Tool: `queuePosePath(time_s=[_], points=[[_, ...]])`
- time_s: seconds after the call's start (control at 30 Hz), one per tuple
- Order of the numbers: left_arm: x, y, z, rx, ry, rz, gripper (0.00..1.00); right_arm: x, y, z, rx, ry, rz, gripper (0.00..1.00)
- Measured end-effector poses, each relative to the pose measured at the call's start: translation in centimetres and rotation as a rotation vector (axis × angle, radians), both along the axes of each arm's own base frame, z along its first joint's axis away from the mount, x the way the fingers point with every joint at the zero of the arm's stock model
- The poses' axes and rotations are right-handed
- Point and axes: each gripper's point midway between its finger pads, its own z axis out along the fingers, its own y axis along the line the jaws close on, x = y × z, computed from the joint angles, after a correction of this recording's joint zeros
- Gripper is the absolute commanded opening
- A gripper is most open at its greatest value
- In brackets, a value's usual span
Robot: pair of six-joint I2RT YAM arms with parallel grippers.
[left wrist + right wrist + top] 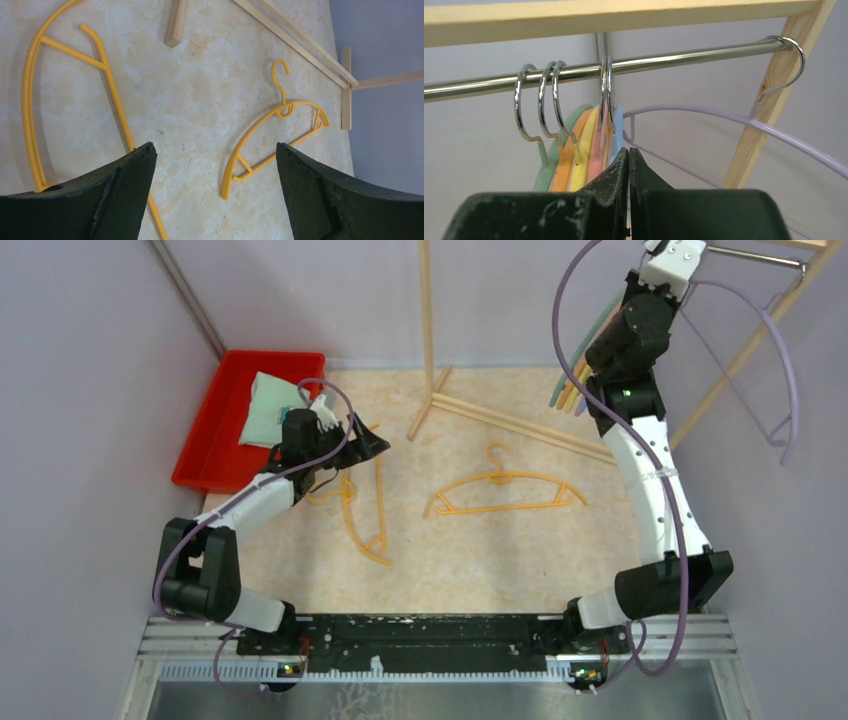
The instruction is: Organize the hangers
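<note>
Two orange-yellow hangers lie flat on the table: one in the middle [505, 492] [272, 145], the other further left [362, 525] [30, 100]. My left gripper [376, 438] [214, 150] hovers open above one end of the left hanger, holding nothing. My right arm [640, 340] is raised to the rack. Its gripper [629, 150] is shut and empty, just below the metal rod [674, 57]. Green [546, 170], orange [564, 165], yellow [584, 155], pink [599, 150] and blue [618, 135] hangers hang bunched on the rod. A lavender hanger [734, 117] [790, 370] hangs at the rod's end.
A red bin [215, 430] holding a folded cloth [270, 410] stands at the back left. The wooden rack's feet [500, 420] [310, 45] lie across the back of the table, with an upright pole [428, 310]. Walls close both sides.
</note>
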Motion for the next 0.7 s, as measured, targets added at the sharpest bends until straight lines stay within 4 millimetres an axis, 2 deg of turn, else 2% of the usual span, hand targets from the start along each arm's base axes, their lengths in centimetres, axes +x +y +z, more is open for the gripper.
queuePosePath(time_s=[0.17, 0.27, 0.3, 0.33, 0.4, 0.5, 0.6, 0.7], points=[[-0.1, 0.0, -0.1, 0.006, 0.000, -0.004, 0.95, -1.0, 1.9, 1.9, -0.008, -0.040, 0.176, 0.00], [-0.1, 0.2, -0.3, 0.016, 0.001, -0.006, 0.95, -2.2, 4.2, 3.7, -0.034, -0.071, 0.345, 0.00], [-0.1, 0.3, -0.4, 0.020, 0.002, -0.005, 0.95, -2.6, 4.8, 4.1, -0.043, -0.074, 0.389, 0.04], [-0.1, 0.3, -0.4, 0.023, 0.005, -0.005, 0.95, -3.0, 5.7, 4.6, -0.052, -0.076, 0.443, 0.18], [-0.1, 0.5, -0.7, 0.029, 0.011, -0.003, 0.96, -3.7, 7.6, 5.9, -0.070, -0.088, 0.540, 0.29], [0.0, 0.6, -1.5, 0.039, 0.026, 0.001, 0.97, -4.6, 11.8, 6.7, -0.108, -0.075, 0.705, 0.46], [0.1, 0.8, -2.2, 0.050, 0.042, 0.007, 0.98, -5.1, 16.0, 6.1, -0.135, -0.026, 0.858, 0.61], [0.2, 0.9, -2.4, 0.059, 0.047, 0.013, 0.99, -4.8, 20.0, 4.1, -0.141, 0.046, 0.992, 0.67]])
